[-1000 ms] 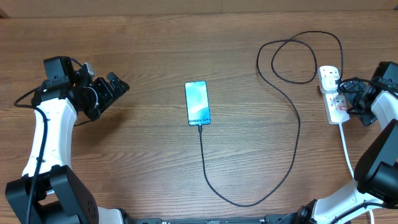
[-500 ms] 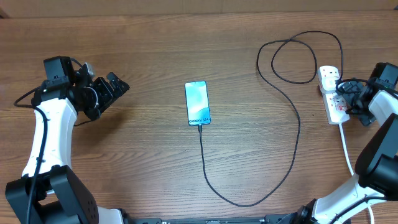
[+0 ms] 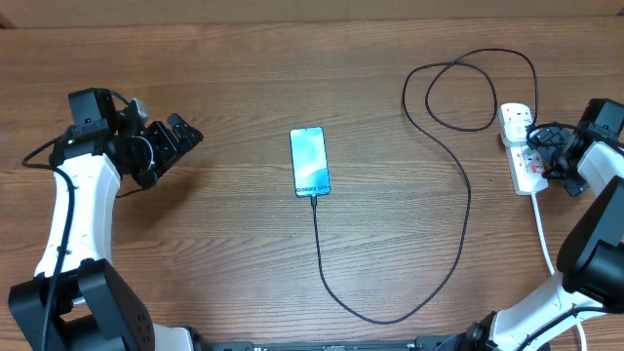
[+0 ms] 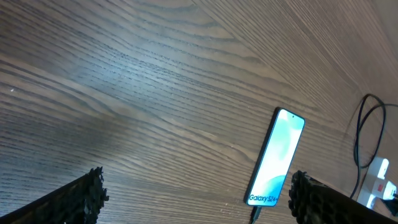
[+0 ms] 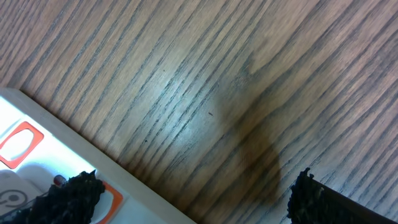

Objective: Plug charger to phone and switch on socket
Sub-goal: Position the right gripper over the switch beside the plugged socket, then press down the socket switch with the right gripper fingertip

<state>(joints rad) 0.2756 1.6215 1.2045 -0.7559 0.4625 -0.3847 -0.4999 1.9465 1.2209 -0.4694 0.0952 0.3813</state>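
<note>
Only a corner of the socket [image 5: 74, 149] in the right wrist view, cropped at left and bottom edges. Overhead, partly covered by the right end effector [image 3: 542, 153]; on or off, too small to tell.

Overhead looks straight down on the worktop [image 3: 244, 78]. Left wrist, high at 9 o'clock, shares the phone [image 3: 310, 161]; right wrist hugs the socket [image 5: 50, 155].

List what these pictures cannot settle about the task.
- Switch position on the socket: too small overhead, partly covered by the right gripper; cut off by the right wrist view's edge.
- Whether the charger tip is seated in the phone: too small overhead; cropped at the left wrist view's bottom edge.
- Plug's seating in the socket: too small overhead.
</note>
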